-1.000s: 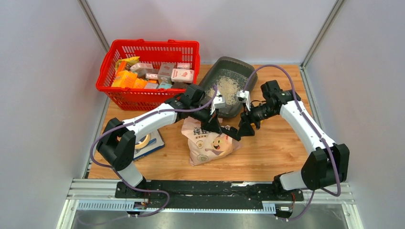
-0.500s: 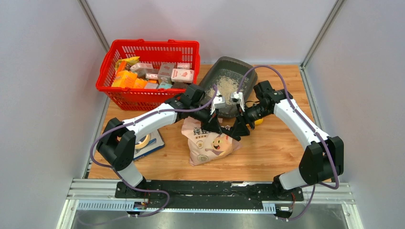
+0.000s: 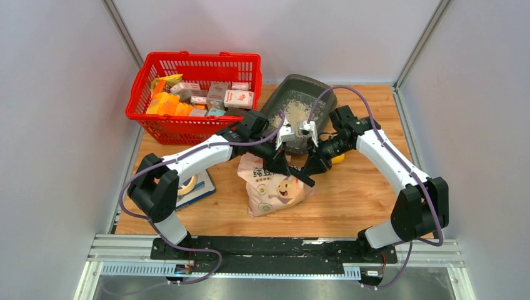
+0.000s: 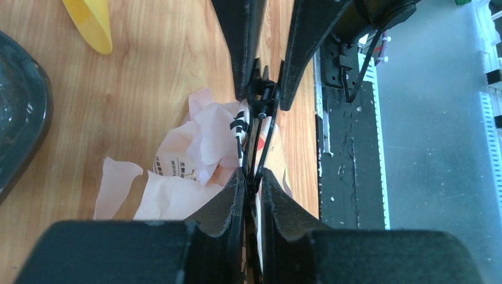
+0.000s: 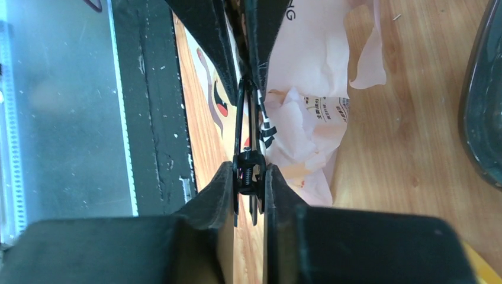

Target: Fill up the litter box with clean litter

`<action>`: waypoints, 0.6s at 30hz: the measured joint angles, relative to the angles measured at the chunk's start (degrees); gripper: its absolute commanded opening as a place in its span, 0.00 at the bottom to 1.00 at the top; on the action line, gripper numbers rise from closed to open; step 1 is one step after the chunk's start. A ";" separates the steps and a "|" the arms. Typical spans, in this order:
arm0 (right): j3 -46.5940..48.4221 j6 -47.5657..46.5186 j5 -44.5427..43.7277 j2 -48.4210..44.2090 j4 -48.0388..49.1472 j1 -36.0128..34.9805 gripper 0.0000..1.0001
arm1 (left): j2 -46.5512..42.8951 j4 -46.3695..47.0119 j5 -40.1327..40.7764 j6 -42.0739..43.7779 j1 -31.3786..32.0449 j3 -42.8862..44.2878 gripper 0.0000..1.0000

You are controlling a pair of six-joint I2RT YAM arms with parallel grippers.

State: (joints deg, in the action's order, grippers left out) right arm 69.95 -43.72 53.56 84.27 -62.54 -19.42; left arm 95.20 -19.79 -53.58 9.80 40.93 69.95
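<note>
The dark grey litter box (image 3: 299, 79) stands at the back centre, tilted, with pale litter (image 3: 299, 116) in it; its rim also shows in the left wrist view (image 4: 18, 118) and in the right wrist view (image 5: 482, 118). In front of it the pink printed bag (image 3: 272, 187) stands crumpled on the table. Above the bag's top, a black spring clip (image 4: 260, 106) spans between both grippers. My left gripper (image 4: 253, 176) is shut on the clip's thin arms. My right gripper (image 5: 249, 177) is shut on the clip's spring end (image 5: 248, 168), facing the left one tip to tip.
A red basket (image 3: 200, 55) full of packets stands at the back left. A yellow scoop (image 3: 338, 159) lies right of the bag, under the right arm. A roll of tape (image 3: 187, 185) lies on a flat pad at the left. Grey walls stand on three sides.
My right arm swung left to the bag's top and its jaws closed on the clip's spring end. The left arm and the bag stayed in place.
</note>
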 measured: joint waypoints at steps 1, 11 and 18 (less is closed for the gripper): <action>0.04 -0.35 -0.04 0.00 -0.17 0.00 0.00 | 0.17 -0.15 -0.07 -0.11 -0.07 0.09 0.32; 7.08 -6.82 -0.52 0.00 -10.38 2.43 0.00 | 0.31 -2.40 -0.09 0.63 -1.60 1.46 0.41; 16.50 -12.68 -0.39 0.00 -13.27 3.82 0.00 | 0.20 -5.73 0.81 3.41 -4.48 1.46 0.36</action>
State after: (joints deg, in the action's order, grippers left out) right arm 86.46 -56.40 53.17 84.27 -75.81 -15.59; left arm 95.39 -25.52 -52.77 13.21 36.45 71.42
